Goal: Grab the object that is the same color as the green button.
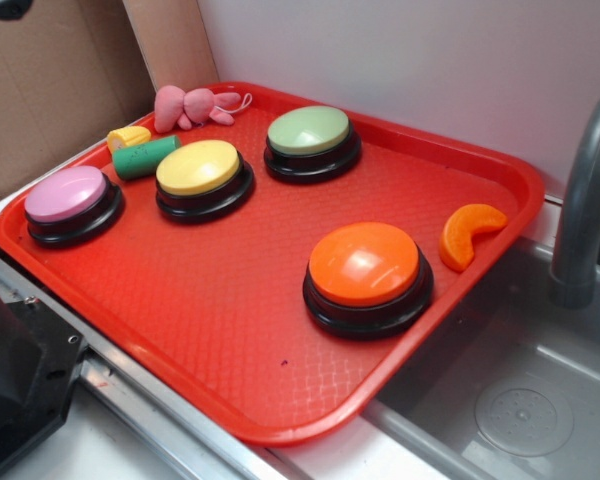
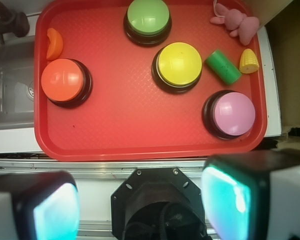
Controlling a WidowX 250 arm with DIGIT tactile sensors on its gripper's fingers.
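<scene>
green cylinder (image 2: 223, 66) lying beside yellow button (image 2: 179, 63) | likely light, rigid, may roll | pinch across mid-body | gripper (image 2: 140, 207) jaws apart, empty, off tray (image 2: 140, 135)

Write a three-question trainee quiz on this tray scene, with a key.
1. True or false: the green cylinder lies between the yellow button and the corn piece.
2. Which item lies nearest the orange button? A) pink bunny B) orange slice C) corn piece
3. Fill in: the gripper fingers stand ___, holding nothing.

Key: 1 true. 2 B, the orange slice. 3 open, off the red tray.
</scene>
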